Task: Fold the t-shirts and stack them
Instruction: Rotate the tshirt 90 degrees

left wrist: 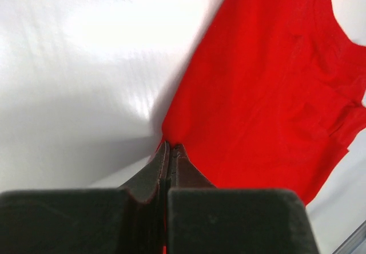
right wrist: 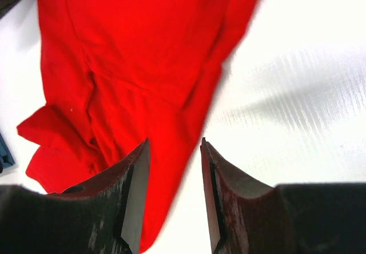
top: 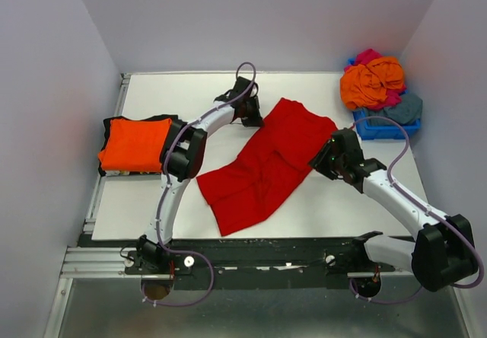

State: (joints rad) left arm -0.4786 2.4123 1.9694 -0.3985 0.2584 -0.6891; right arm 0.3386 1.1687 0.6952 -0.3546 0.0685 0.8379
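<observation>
The red t-shirt (top: 266, 163) lies partly spread and creased on the white table, running from back right to front left. My left gripper (top: 255, 117) is at the shirt's left edge. In the left wrist view the gripper (left wrist: 170, 146) is shut on the edge of the red cloth (left wrist: 269, 94), with red showing between the jaws. My right gripper (top: 323, 159) is at the shirt's right edge. In the right wrist view the gripper (right wrist: 174, 142) is open, its jaws straddling the edge of the red cloth (right wrist: 131, 54) without pinching it.
A folded orange t-shirt (top: 135, 144) lies on a black one (top: 106, 129) at the table's left edge. A blue bin (top: 388, 129) at the back right holds a heap of orange (top: 369, 83), magenta and grey-blue (top: 407, 110) shirts. Purple walls enclose the table.
</observation>
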